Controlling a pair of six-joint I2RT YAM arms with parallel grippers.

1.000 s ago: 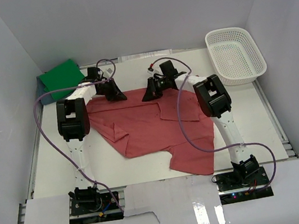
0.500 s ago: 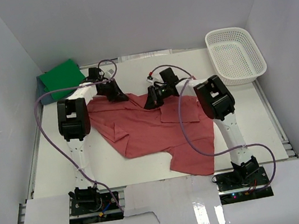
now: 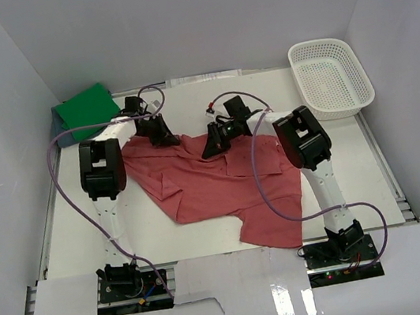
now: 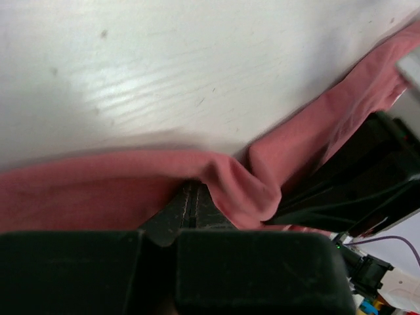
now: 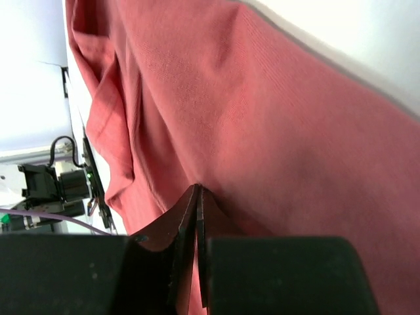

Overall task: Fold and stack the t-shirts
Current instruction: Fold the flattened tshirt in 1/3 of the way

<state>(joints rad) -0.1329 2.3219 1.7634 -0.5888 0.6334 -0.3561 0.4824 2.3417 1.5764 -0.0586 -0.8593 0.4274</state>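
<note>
My left gripper (image 3: 165, 136) and right gripper (image 3: 210, 148), the one nearer the white plastic lattice basket (image 3: 339, 114), both pinch the far edge of the dusty brick-red cloth t-shirt (image 3: 214, 185), which spreads left of that basket and trails nearward.

The overhead view has bright, even light from above, faint soft shadows, and streaky glare on the glossy board (image 3: 288, 297) at the bottom. In the left wrist view a sheen lies on the table (image 4: 125, 92) at upper left, and the left gripper (image 4: 191, 197) is a dark blur along the bottom. In the right wrist view the upper right corner is washed out white, the red shirt (image 5: 262, 131) shows sharp weave mid-frame, and the right gripper (image 5: 198, 197) is dark and soft below.
</note>
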